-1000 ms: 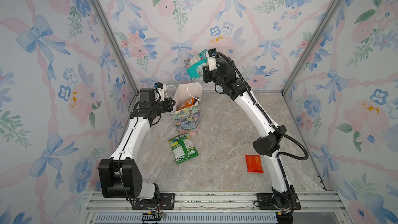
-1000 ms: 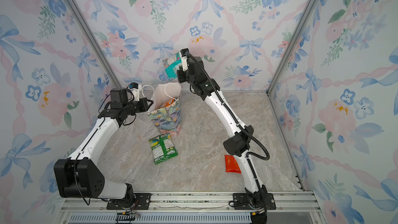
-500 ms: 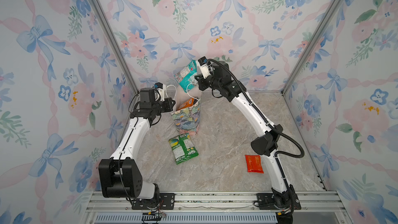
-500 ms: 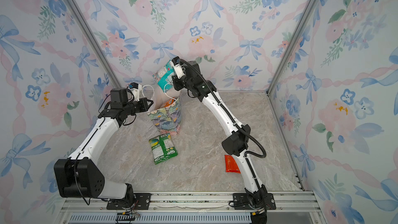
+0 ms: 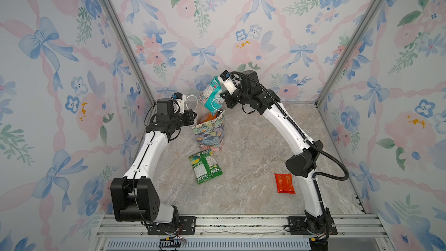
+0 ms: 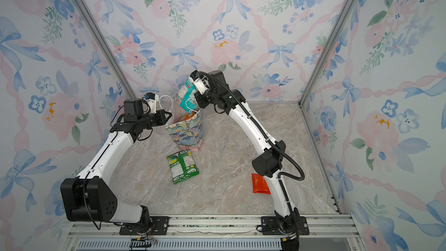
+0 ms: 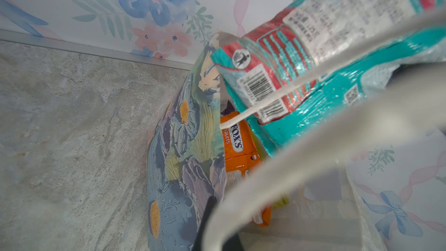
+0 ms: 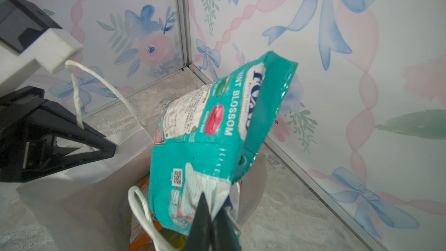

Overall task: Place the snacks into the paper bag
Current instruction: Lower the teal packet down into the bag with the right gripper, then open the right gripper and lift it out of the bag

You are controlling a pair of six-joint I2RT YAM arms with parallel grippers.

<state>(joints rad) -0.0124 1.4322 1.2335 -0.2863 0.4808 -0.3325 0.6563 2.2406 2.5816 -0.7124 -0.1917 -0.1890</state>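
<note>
This was a robot test cell of the lab sort, not a lived-in room; its walls [image 5: 217, 32] wore printed paper of bows and flowers, joined at bare aluminium posts [image 5: 123, 42]; the counter [image 5: 253, 165] was a marble-look sheet; a left arm [image 5: 147, 155] and a right arm [image 5: 284, 123], white and black, stood bolted to a slotted metal rail [image 5: 241, 222] along the front edge.

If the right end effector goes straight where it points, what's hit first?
Likely the paper bag: the right end effector would push its teal pouch into the open mouth. Depth unclear.
</note>
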